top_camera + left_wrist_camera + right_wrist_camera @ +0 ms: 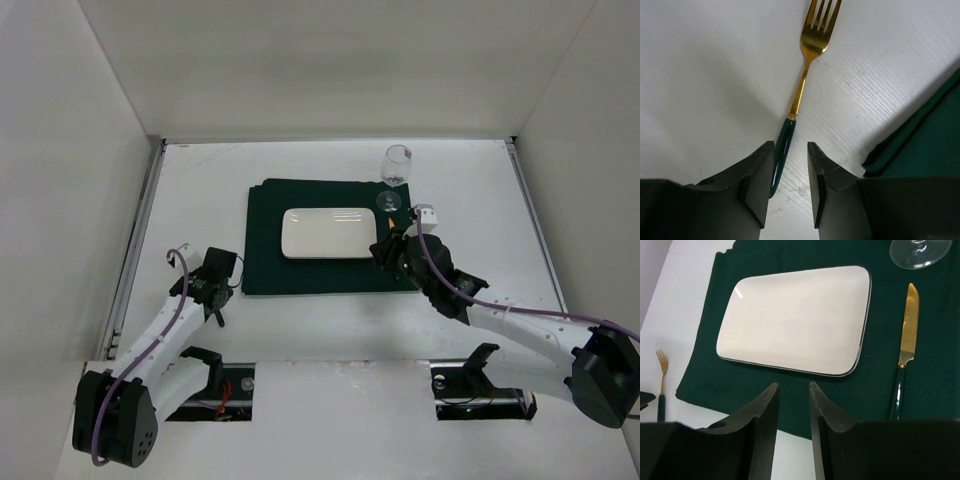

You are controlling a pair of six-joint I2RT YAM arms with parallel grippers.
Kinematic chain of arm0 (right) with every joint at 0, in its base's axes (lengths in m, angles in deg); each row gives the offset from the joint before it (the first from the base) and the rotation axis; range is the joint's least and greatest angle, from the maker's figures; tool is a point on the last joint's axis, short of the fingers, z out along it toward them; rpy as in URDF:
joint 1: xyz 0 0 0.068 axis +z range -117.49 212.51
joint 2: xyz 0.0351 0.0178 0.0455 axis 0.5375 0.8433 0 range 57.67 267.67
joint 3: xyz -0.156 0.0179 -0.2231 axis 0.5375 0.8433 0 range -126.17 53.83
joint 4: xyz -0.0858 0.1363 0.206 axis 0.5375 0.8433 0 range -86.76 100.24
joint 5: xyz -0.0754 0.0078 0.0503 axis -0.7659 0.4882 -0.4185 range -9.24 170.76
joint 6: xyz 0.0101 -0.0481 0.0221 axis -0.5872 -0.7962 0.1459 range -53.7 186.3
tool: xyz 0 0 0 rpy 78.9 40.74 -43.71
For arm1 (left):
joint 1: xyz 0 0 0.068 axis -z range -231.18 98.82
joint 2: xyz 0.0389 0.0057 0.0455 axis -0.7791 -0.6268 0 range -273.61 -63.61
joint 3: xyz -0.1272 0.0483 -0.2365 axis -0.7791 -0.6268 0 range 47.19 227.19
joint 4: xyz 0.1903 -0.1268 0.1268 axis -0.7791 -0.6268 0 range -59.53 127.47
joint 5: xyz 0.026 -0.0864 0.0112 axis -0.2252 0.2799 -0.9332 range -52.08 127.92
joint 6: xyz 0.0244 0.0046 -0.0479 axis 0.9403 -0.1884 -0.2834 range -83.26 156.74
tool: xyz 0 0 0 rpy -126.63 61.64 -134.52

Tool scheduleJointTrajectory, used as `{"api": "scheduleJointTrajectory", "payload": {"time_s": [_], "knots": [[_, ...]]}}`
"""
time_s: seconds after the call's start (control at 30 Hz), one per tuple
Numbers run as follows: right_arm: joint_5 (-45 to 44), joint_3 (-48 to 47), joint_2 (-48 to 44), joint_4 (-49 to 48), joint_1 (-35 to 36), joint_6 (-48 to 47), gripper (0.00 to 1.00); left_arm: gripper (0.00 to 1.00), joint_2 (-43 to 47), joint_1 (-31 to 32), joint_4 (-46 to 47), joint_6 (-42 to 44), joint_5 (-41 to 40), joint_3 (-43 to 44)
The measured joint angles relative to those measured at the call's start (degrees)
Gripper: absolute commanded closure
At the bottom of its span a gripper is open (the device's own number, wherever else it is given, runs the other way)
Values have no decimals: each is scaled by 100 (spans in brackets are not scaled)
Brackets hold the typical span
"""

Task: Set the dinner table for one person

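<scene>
The white dinner table (pixel 320 325) carries a dark green placemat (pixel 265 240) with a white rectangular plate (pixel 330 232) in its middle. On the mat, right of the plate, lies a gold knife (pixel 907 340) with a green handle. A wine glass (pixel 397 165) stands at the mat's far right corner. A gold fork (pixel 807 65) with a green handle lies on the bare table left of the mat. My left gripper (pixel 790 145) is open, low over the handle's end, which lies below the left finger. My right gripper (pixel 793 385) is open and holds nothing, above the mat's near edge.
Silver rails (pixel 135 250) run along both side edges of the table, with white walls beyond them and at the back. Both arm bases (pixel 200 385) sit at the near edge. The placemat's corner (pixel 930 140) lies just right of my left gripper.
</scene>
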Motion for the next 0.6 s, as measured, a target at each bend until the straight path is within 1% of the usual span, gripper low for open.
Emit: {"api": "scheduleJointTrajectory", "payload": {"time_s": [0.17, 0.37, 0.6], "knots": [[59, 2, 42, -20, 4, 22, 63, 70, -192, -2, -48, -107, -24, 0], [79, 2, 39, -31, 26, 22, 63, 70, -645, 20, -33, -162, -28, 0], [83, 4, 81, -37, 37, 22, 63, 70, -660, -50, 79, -229, -4, -20]]}}
